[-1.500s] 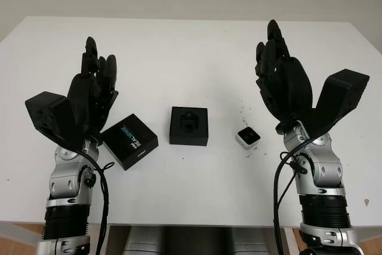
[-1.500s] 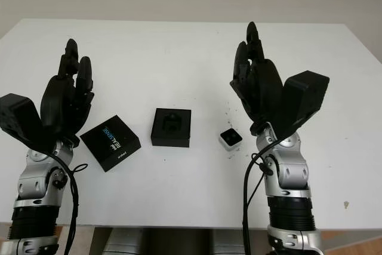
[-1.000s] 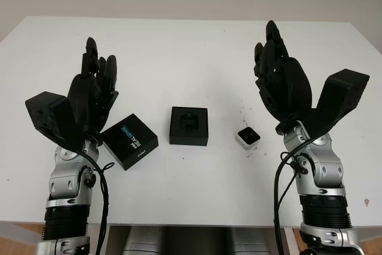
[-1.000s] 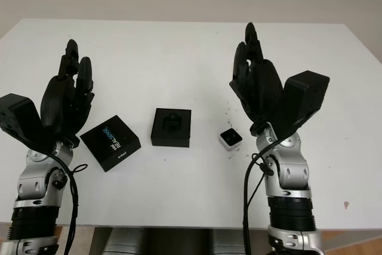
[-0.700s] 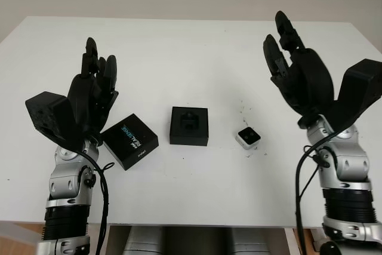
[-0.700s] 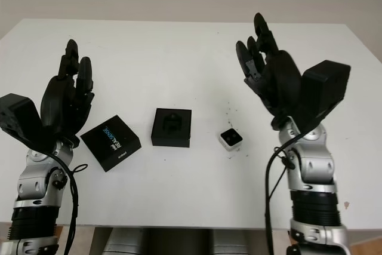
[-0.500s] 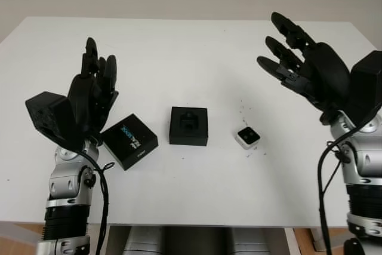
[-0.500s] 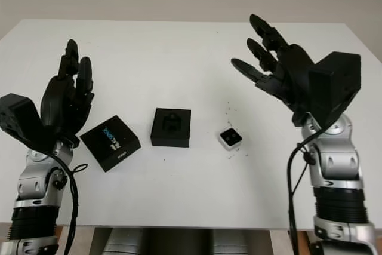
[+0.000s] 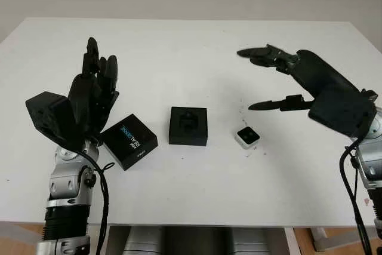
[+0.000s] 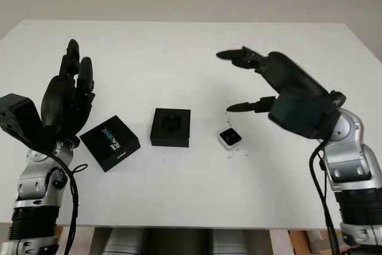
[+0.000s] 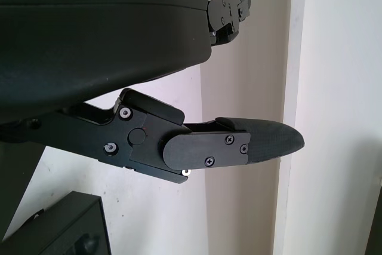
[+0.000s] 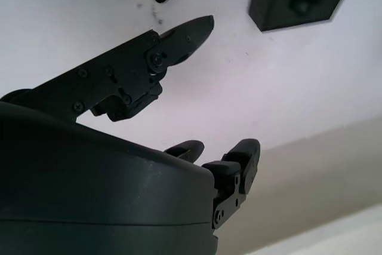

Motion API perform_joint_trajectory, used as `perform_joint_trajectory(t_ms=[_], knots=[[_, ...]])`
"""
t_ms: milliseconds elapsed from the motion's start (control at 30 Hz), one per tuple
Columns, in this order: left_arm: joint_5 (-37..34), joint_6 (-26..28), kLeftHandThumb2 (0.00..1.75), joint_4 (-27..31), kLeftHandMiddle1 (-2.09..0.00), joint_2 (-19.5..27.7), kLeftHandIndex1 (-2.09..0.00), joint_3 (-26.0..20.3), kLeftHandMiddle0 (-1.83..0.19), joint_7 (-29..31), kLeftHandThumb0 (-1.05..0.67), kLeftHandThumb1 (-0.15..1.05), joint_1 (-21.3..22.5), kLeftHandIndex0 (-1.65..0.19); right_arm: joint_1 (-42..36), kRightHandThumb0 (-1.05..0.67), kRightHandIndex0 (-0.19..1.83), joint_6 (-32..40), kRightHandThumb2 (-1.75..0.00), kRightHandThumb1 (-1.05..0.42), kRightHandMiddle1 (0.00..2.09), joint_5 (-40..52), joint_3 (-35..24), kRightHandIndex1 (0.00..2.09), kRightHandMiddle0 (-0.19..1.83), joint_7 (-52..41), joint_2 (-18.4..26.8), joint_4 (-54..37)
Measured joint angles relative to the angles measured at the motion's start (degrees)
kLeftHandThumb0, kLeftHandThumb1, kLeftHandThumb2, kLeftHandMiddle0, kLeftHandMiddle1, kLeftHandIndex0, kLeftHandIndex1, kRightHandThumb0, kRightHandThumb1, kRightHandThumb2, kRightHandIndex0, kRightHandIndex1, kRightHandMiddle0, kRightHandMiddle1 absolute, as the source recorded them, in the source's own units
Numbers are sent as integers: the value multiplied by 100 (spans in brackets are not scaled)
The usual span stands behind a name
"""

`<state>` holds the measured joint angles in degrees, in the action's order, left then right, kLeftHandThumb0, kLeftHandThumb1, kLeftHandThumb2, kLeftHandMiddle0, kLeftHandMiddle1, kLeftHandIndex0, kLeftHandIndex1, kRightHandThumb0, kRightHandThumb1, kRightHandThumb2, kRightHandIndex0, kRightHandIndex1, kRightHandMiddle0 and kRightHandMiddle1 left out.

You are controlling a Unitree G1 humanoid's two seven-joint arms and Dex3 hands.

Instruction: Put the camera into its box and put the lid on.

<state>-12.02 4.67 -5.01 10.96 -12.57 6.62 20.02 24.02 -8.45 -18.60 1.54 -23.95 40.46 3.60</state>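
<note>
The camera (image 9: 247, 137) is a small white cube with a dark face, right of centre beside the black box (image 9: 188, 126). The lid (image 9: 129, 141) lies left. The right hand (image 9: 286, 82), empty and open, has turned to point left above the camera; the left hand (image 9: 92, 97) stays raised, open.

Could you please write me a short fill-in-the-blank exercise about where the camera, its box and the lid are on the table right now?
1. The small white camera lies on the white table, not in the ____.
2. The open black box sits between the camera and the ____.
3. The hand raised above the camera, holding nothing, is the ____ hand.
4. The left hand, open, is held up beside the ____.

Missing words: box; lid; right; lid
</note>
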Motion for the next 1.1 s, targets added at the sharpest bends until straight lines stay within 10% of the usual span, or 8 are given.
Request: perform_joint_trajectory(t_ms=[1100], knots=[[2,109,45,8,0,12,0,1,19,70,-77,105,-4,19,-459,-38,42,54,-5,-82,26,-659,224,14,42,-830,526,-376]])
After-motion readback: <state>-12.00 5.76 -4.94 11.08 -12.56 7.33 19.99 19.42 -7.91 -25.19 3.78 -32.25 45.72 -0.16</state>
